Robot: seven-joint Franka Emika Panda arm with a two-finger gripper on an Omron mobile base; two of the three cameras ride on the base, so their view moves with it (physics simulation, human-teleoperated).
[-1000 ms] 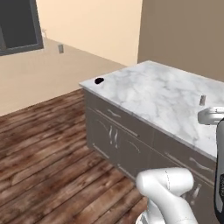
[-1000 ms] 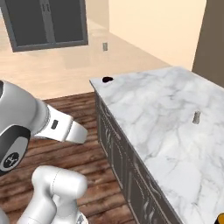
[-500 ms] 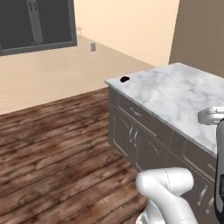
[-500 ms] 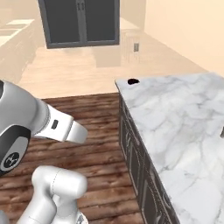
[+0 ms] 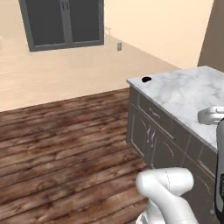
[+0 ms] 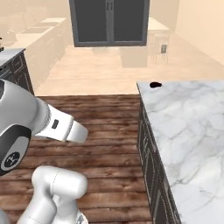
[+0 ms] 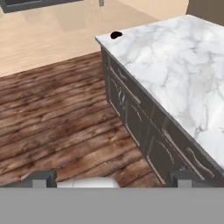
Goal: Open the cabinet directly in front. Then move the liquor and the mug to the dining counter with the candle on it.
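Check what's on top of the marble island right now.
On the dining counter, one small dark object sits near its far corner; too small to identify. The rest of the visible marble is bare. The top runs out of frame, so its near end is unseen.

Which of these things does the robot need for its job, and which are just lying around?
For the job:
- dark double doors on the far wall, the cabinet to open
- dining counter, the marble-topped island
- tool, open and holding nothing

Just there:
- wall socket
- wooden floor
- small black thing on the counter's corner, too small to identify
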